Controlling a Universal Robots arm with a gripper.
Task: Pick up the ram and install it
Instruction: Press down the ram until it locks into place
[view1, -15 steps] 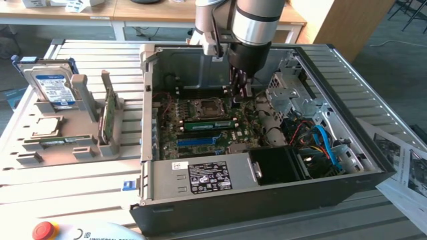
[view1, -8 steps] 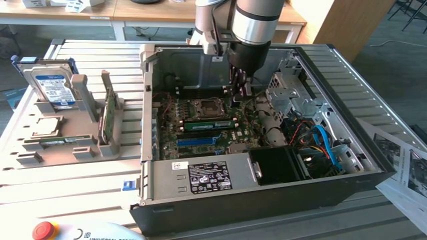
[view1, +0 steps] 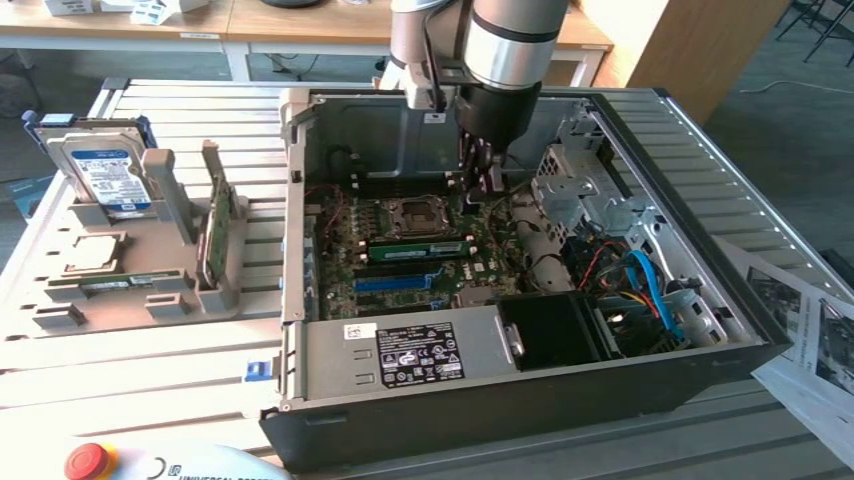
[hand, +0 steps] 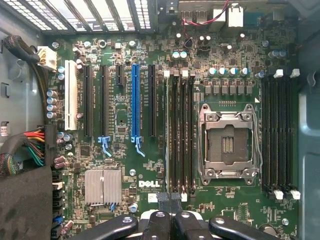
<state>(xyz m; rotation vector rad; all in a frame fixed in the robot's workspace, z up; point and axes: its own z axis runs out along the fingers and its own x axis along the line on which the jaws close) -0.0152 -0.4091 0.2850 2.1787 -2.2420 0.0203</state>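
The ram (view1: 416, 249) is a long, narrow green stick with small dark chips along its face. It stands on edge in the motherboard (hand: 123, 167) slots just beside the processor socket (hand: 227, 142) (all inside the open computer case (view1: 534, 400)). Seen from the wrist it is edge-on among dark slots — hard to pick out. The gripper (hand: 170, 198) — fingers pressed together — hangs over one end of that slot bank, its body cut off by the frame.
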